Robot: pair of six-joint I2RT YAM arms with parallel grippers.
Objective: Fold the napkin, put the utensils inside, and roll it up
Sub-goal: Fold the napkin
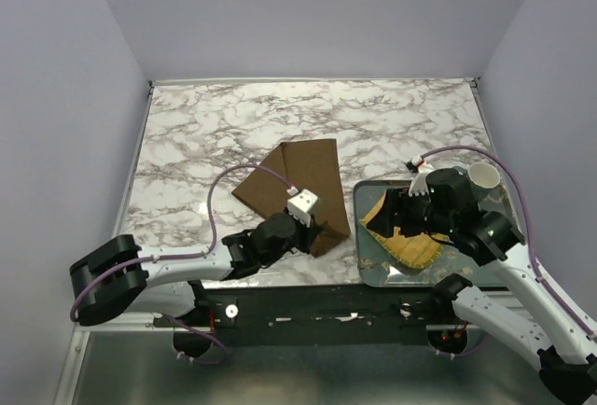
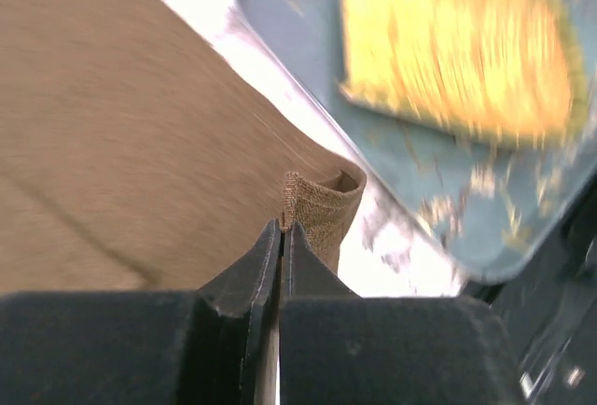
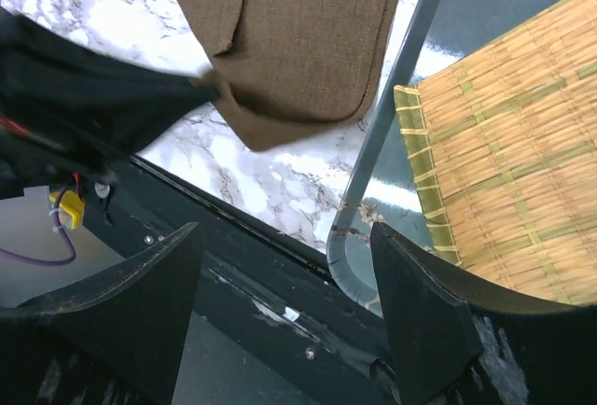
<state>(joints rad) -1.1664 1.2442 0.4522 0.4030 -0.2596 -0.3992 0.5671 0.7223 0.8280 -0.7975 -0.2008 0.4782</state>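
Left pincer clamped on the napkin's near corner; right pincer gaped above the tray's edge.

The dark brown cloth napkin [image 1: 300, 179] [image 2: 140, 125] [image 3: 298, 41] lay partly folded on the white marble-patterned table [image 1: 215, 134], just left of the grey-blue metal tray [image 1: 358, 237] [image 2: 466, 209] [image 3: 396, 106]. The left gripper [image 1: 324, 233] [image 2: 283, 230] had its black fingers pressed together, pinching the napkin's near right corner, which curled up off the table beside the tray's rim. The right gripper [image 1: 394, 216] [image 3: 284, 237] hung with jaws wide apart and nothing between them, over the tray's near left corner. A yellow woven bamboo mat [image 1: 415, 248] [image 2: 457, 41] [image 3: 513, 144] lay in the tray, and a white cup [image 1: 483, 176] stood at its far right.
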